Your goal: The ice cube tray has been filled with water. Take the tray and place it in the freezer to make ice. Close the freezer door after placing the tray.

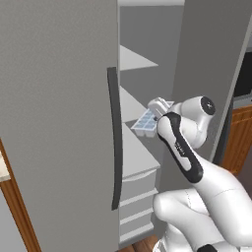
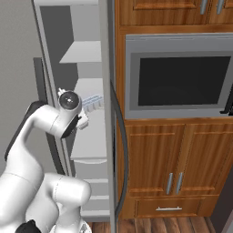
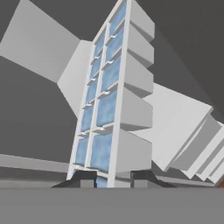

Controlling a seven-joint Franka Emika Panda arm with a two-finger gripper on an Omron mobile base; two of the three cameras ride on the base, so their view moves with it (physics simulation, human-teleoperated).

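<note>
Freezer door, grey with dark bar handle, stands open at right. Freezer interior next, white shelves above drawers. Ice cube tray, pale blue water in two rows of cells, held in front of a middle shelf. Gripper: jaws pinching the tray's near end. Wooden cabinets and microwave at right.
</note>
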